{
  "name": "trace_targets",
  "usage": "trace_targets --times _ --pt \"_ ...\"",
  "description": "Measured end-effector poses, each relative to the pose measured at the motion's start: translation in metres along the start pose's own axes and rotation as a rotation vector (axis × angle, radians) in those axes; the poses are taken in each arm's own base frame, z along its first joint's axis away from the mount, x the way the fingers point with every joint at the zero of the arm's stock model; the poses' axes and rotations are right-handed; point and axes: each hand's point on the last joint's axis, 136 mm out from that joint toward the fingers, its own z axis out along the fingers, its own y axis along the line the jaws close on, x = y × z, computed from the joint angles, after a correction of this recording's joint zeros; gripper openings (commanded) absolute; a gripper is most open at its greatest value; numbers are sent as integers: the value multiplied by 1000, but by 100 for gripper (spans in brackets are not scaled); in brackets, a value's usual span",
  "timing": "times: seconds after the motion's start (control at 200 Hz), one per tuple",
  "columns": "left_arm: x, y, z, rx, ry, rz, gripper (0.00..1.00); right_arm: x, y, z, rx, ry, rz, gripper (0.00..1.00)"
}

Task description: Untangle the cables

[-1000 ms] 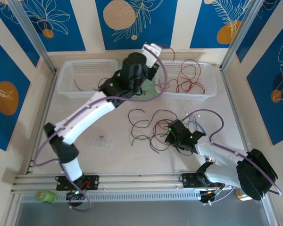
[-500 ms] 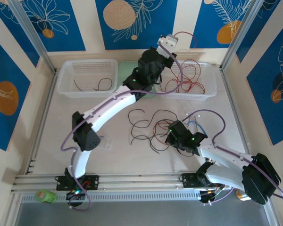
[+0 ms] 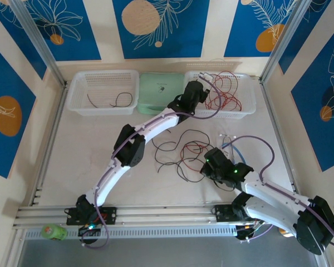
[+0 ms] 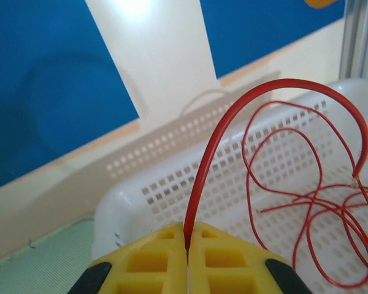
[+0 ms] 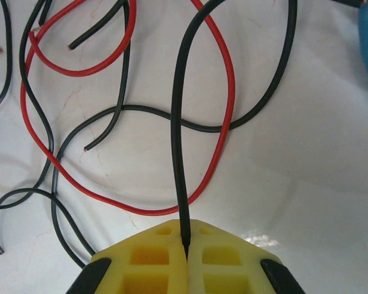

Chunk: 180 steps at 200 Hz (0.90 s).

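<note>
A tangle of thin red and black cables lies on the table's middle. My right gripper is at its right edge, shut on a black cable that runs up from the yellow fingers; a red cable loops under it. My left gripper reaches over the right basket, shut on a red cable that arches up and drops toward several red cables in that basket.
The left white basket holds a dark cable. A pale green box sits between the baskets. A light blue coiled cable lies by the right arm. A green roll rests at the front left rail.
The left arm has stretched right and lowered, carrying its red cable from above the green box down over the right basket. The right gripper shifted slightly toward the front.
</note>
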Motion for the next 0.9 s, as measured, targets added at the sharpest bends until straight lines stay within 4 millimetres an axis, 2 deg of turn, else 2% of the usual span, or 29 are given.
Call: trace_targets --times 0.1,0.19,0.325,0.395,0.45,0.55,0.63,0.66,0.69,0.81,0.9 --pt "7 -4 0 54 38 -21 15 -2 -2 -3 1 -5 7 0" --pt "23 -11 -1 102 99 -13 31 -7 0 -10 1 -11 -2 0" --pt "53 -23 -10 171 204 9 58 -25 21 -32 -61 -56 -24 0" --pt "57 -25 -15 193 231 18 65 -37 33 -46 -99 -87 -28 0" --pt "52 -24 -19 205 234 22 70 -45 40 -55 -124 -107 -30 0" --pt "30 -20 -29 224 213 27 75 -55 49 -69 -155 -131 -43 0" --pt "0 -14 -39 233 170 21 82 -62 53 -77 -165 -145 -55 0" --pt "-11 -11 -43 235 153 20 94 -64 54 -80 -169 -150 -59 0" --pt "-23 -7 -48 232 134 20 99 -66 56 -83 -174 -156 -62 0" --pt "-71 11 -73 218 69 -4 100 -74 62 -92 -197 -169 -72 0" --pt "-107 32 -99 184 14 -20 100 -79 69 -100 -223 -178 -83 0"
